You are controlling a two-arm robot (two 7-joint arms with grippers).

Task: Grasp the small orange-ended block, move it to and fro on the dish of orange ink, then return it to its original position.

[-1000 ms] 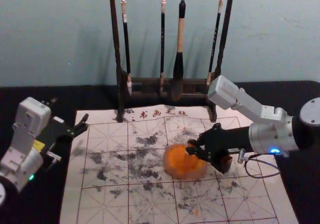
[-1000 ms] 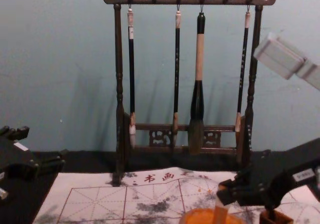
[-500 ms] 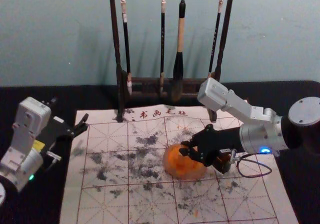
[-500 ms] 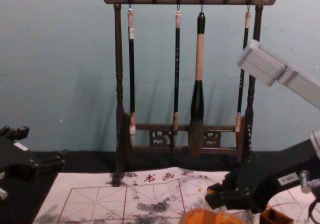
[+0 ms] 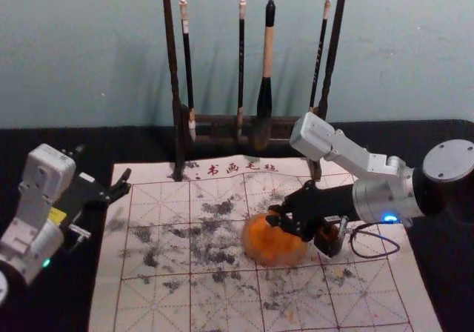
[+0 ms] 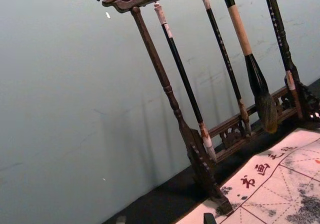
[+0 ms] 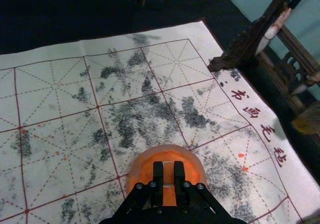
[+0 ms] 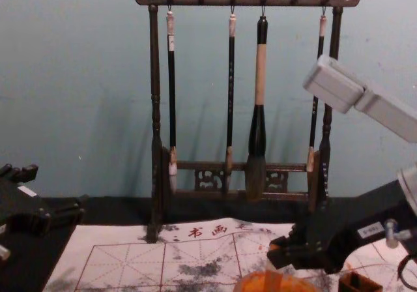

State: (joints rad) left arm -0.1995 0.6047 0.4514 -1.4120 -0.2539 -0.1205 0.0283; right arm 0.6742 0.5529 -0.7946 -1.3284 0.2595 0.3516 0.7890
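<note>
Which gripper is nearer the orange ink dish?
Right. The right gripper is at the dish, holding the block there; the left gripper is by the far left corner of the mat.

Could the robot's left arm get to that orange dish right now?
Perhaps not comfortably. Only flat mat seems to lie between the left gripper and the dish, but the right gripper is over it, holding the block, so they might bump.
</note>
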